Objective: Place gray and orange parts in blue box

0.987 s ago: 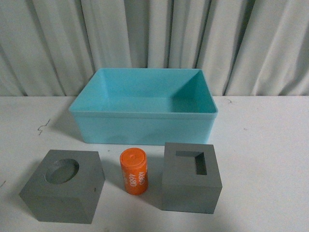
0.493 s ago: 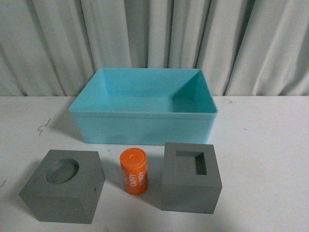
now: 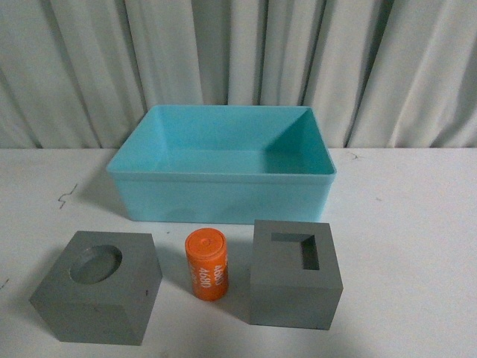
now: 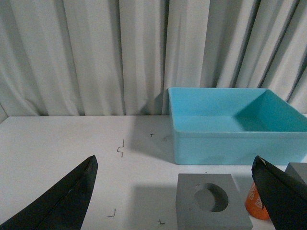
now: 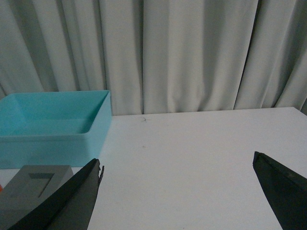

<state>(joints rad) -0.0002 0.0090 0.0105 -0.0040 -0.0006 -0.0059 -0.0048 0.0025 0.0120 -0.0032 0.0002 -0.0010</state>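
While round-recess cube (image 3: 97,287), orange cylinder (image 3: 206,265) and rectangular-recess cube (image 3: 294,276) sit outside the turquoise bin (image 3: 223,198), wide-spread left gripper (image 4: 173,165) and right gripper (image 5: 177,160) should start picking.

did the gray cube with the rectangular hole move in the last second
No. The gray cube with the rectangular recess keeps its spot in front of the blue box, right of the orange cylinder.

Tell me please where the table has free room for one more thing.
Bare table lies right of the blue box and the rectangular-recess cube, and left of the box behind the round-recess cube. The box is empty. Crowded: the front row, orange cylinder between both cubes.
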